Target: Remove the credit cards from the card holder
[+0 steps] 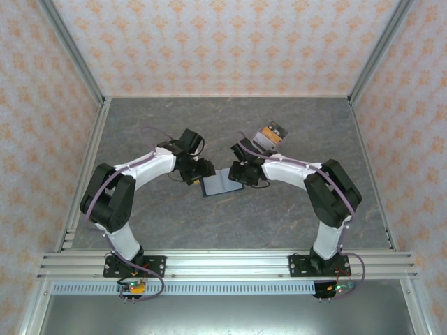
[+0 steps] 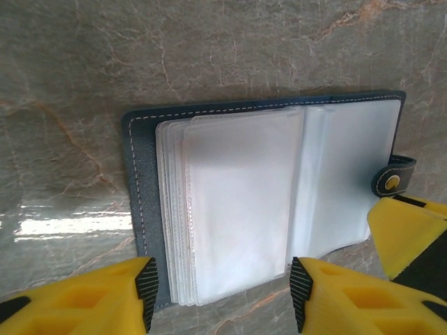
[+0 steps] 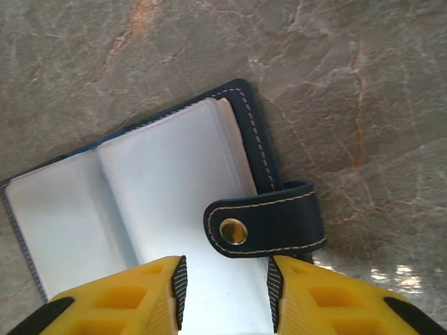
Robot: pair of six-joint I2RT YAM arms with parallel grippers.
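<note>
Navy card holder [image 1: 218, 183] is lying open, sleeves seemingly empty, credit cards [image 1: 271, 134] piled aside; we are hovering left gripper [image 2: 220, 293] and right gripper [image 3: 227, 293], jaws parted.

The card holder [image 2: 142, 230] is dark navy with pale stitching [image 2: 137, 199], a brass snap [image 2: 393, 183] and frosted white sleeves [image 2: 241, 202]. The table [image 2: 209, 49] is grey marble veined in rust, and the left gripper [image 2: 220, 296] and right gripper [image 3: 227, 296] are yellow with black pads [image 2: 145, 283].
</note>
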